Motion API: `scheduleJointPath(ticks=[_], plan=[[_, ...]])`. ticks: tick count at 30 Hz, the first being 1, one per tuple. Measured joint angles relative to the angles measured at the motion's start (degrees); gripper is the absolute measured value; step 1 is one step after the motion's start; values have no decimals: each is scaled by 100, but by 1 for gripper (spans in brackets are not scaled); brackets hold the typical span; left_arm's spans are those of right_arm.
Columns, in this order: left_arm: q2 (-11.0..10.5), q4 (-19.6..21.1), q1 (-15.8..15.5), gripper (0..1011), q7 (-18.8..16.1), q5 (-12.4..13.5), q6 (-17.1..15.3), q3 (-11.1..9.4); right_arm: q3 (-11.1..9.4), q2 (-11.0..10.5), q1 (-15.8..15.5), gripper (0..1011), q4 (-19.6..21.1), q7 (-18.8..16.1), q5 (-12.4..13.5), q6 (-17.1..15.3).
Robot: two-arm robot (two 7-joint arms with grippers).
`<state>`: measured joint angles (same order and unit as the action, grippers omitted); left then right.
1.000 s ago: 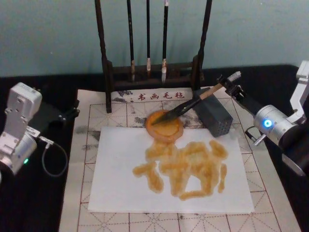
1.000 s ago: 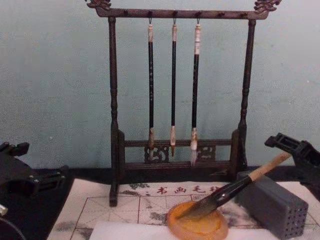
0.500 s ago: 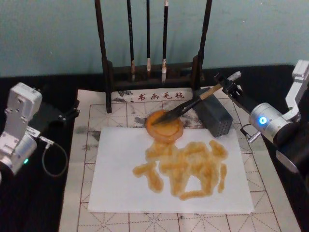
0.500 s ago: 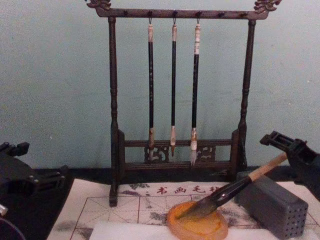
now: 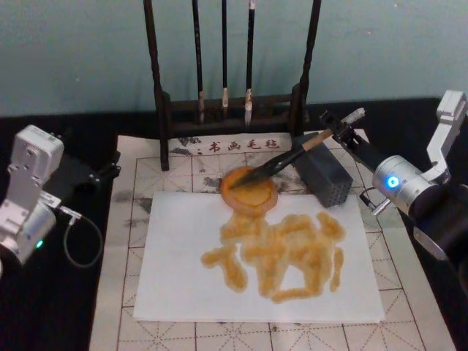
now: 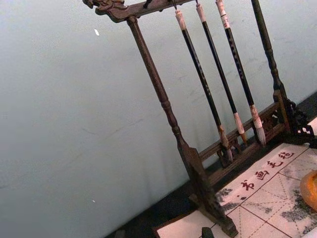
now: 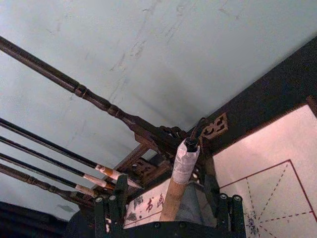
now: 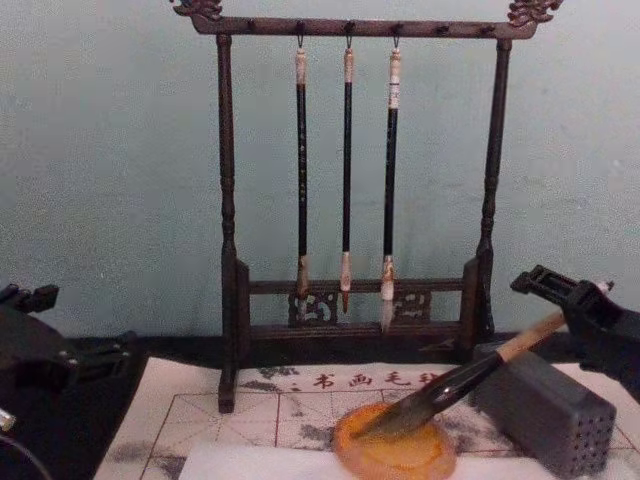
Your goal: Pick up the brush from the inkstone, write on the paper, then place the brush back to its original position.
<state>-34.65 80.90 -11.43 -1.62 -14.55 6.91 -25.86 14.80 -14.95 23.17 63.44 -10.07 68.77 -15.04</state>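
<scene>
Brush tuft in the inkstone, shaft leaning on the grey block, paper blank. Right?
No: the paper isn't blank; the head view shows amber strokes across it. The rest holds: the brush has its tuft in the inkstone, shaft on the grey block. The right gripper sits astride its upper end; the left gripper is parked at left.

Brush [image 5: 289, 157] tilted, tuft in inkstone [image 5: 252, 199] (amber).

A dark wooden rack [image 6: 171, 119] stands upright in front of a pale blue-green wall [image 6: 74, 124]. Three thin brushes [image 6: 220, 69] hang side by side from its top bar, their tips just above the lower rail. At the rack's foot lies a cream mat [image 6: 267, 198] with red grid lines and red characters [image 6: 267, 166]. Farther out from the rack, an orange edge of the inkstone [image 6: 310, 191] rests on the mat.
</scene>
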Motion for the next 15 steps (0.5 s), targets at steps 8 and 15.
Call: scheduleJointPath(ticks=[8,15], plan=[[0,0,0,1001,0,0,0,0,-19,4,-5,1002,0,-2,-1,-7],[0,0,0,1001,0,0,0,0,-29,7,-8,908,1,-6,-2,-16]])
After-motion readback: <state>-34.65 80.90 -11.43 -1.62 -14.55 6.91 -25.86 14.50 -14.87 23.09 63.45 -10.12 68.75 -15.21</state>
